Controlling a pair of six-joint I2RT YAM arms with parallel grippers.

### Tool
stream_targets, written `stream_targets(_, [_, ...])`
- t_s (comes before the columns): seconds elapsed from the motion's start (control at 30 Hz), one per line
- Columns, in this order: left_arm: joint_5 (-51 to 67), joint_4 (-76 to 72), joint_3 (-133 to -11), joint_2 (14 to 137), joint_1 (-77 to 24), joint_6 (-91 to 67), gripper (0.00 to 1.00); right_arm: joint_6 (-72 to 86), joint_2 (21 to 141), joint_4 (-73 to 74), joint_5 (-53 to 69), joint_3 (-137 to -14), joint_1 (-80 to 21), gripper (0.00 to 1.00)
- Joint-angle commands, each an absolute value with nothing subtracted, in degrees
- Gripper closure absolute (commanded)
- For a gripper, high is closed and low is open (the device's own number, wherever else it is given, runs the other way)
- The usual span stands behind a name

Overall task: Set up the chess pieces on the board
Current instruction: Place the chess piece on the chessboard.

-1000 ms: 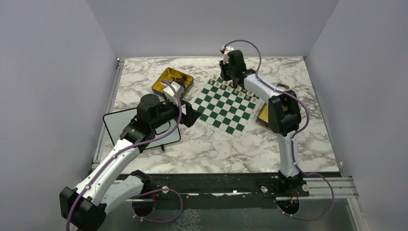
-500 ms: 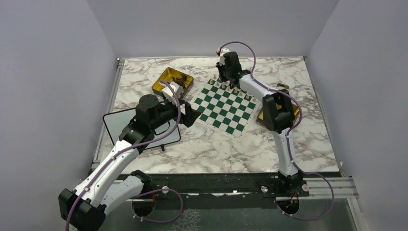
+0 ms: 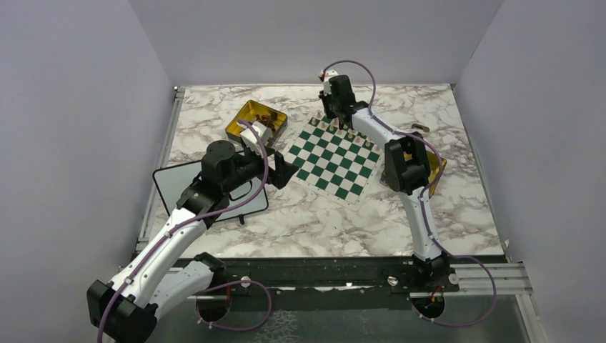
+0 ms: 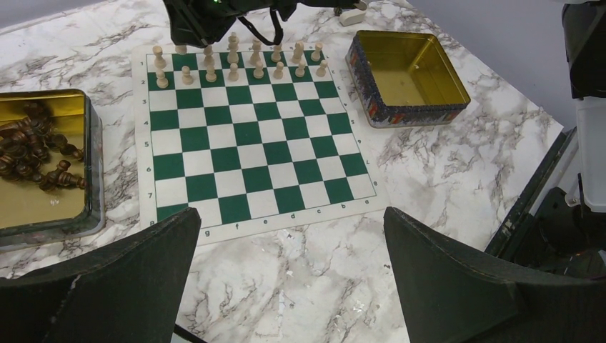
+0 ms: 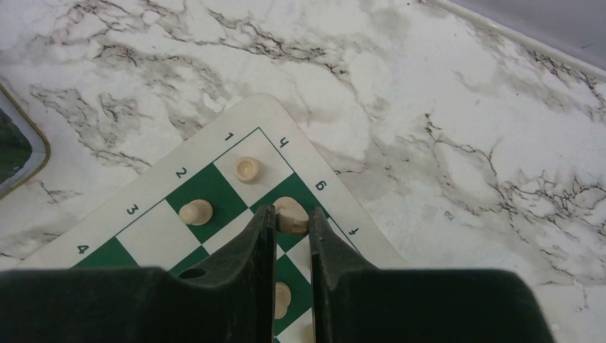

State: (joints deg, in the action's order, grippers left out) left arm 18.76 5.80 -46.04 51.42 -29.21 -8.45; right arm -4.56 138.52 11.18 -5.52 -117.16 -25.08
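A white marble-patterned surface (image 3: 321, 214), veined in grey, carries everything. On it lies the flat square mat of dark green and white checks (image 4: 250, 136). The mat is thin and smooth, with a white border and letters and numbers printed along its edges. To its left in the top view, partly under the left arm, sits a black-framed rectangular whiteboard (image 3: 175, 187) with a glossy pale face.

Two shiny gold rectangular metal tins flank the mat. The left gold tin (image 4: 91, 164) has rounded corners and holds a loose heap of dark brown turned chess pieces (image 4: 32, 146), tumbled on one another. The right gold tin (image 4: 414, 114) has a patterned dark outer wall and a mirror-bright gold floor.

Pale beige chess pieces (image 4: 233, 71), small, turned and matte, stand upright in two rows along the mat's far edge. The taller figures are behind and the round-headed pawns in front.

The left hand (image 4: 289, 214), with broad matte black fingers, is spread wide above the surface at the mat's near edge. The right hand (image 5: 291, 214) has its slim black fingers nearly pressed together, pinching one pale beige piece (image 5: 286, 211). It holds this over a green square in the mat's edge row, just beside the round-topped piece (image 5: 247, 168) on the white corner square. Whether the pinched piece touches the mat cannot be told.
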Motion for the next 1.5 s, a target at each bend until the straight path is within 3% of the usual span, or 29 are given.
stream_targets(0.0, [17.89, 5.63, -45.78, 50.21, -29.09, -7.61, 0.01, -5.12, 140.47, 13.67, -6.44, -119.55, -25.40, 0.82])
stream_targets(0.9, [18.10, 5.51, -45.63, 50.71, -29.09, -7.82, 0.01, -5.80, 145.21, 18.80, -6.77, -124.51, -25.35, 0.75])
stream_targets(1.17, [18.19, 5.28, -45.70, 50.93, -29.09, -8.00, 0.01, -5.98, 146.34, 20.98, -6.86, -126.91, -25.38, 0.60])
stream_targets(1.47, [17.64, 5.36, -45.48, 50.78, -29.09, -8.00, 0.01, -6.46, 143.80, 21.47, -6.78, -129.33, -25.37, 0.50])
